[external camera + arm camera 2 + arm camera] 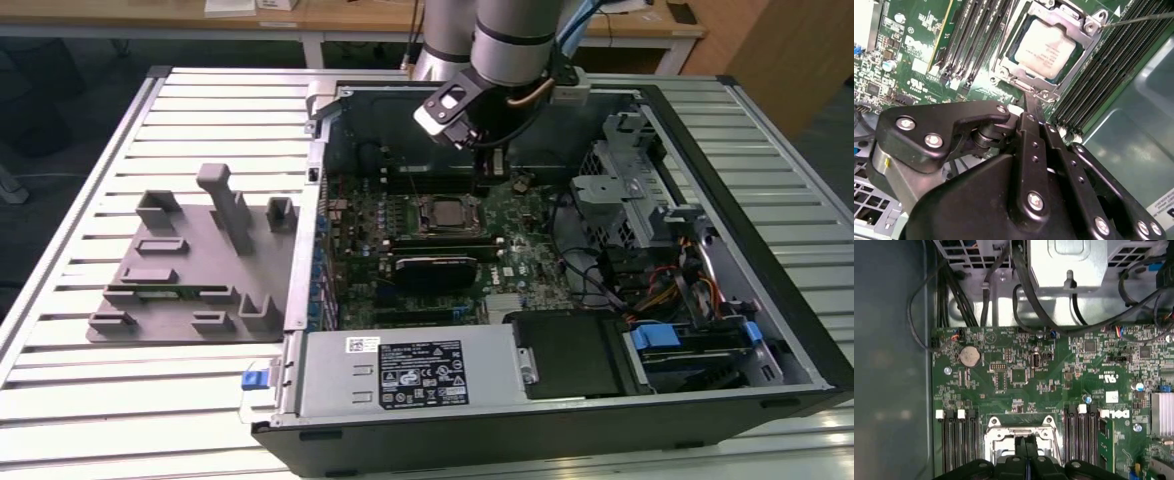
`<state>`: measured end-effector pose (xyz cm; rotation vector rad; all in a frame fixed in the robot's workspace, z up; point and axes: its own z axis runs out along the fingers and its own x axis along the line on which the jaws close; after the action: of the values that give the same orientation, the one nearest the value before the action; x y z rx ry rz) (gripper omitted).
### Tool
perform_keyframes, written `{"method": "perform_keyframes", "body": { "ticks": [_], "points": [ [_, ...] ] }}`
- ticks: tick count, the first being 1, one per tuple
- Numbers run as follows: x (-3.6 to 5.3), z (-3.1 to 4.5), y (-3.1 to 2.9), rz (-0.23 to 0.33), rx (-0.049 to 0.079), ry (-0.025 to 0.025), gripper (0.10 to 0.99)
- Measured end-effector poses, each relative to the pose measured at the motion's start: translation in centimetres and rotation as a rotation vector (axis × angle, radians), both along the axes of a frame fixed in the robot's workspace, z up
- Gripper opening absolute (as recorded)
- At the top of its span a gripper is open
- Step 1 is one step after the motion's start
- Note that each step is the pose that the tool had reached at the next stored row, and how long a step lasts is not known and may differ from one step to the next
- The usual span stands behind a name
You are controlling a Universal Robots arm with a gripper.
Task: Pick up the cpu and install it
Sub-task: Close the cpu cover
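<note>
1. Cpu (1046, 47): it lies flat in its seat on the board, silver top up. As far as the second wrist view shows, the frame (1089, 27) is closed round its edges.
2. Lever (1139, 18): a thin rod runs off from the frame's corner. Whether it is latched I cannot tell.
3. Gripper (1026, 439): the fingers are pressed together and pinch nothing. The tips are over the frame's edge, off the cpu, but I cannot tell if they touch it. In the exterior view the frame sits at about 7 o'clock from the gripper.
4. Slots (1114, 70): memory slots flank the frame closely on both sides.
5. Step: picking up and placing look done. I judge the work stands at securing the chip.
6. Finishing calls for a small, straight push with the closed tips on the frame or lever only. It must keep off the chip's top and not drift sideways into the slots.
</note>
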<state>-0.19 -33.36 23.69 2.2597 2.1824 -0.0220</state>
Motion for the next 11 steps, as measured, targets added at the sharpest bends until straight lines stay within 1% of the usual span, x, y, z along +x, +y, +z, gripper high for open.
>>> {"method": "perform_keyframes", "body": {
  "ticks": [1,3,7,8,11],
  "points": [
    [-0.11,-0.01,-0.01,0.001,0.000,-0.0008,0.106],
    [-0.45,-0.19,-0.06,0.003,0.000,-0.0049,0.106],
    [-1.06,-0.66,-0.23,0.007,0.000,-0.0085,0.106],
    [-1.23,-0.76,-0.27,0.008,0.000,-0.0105,0.106],
    [-1.75,-1.01,-0.39,0.008,0.001,-0.0196,0.106]
  ]
}}
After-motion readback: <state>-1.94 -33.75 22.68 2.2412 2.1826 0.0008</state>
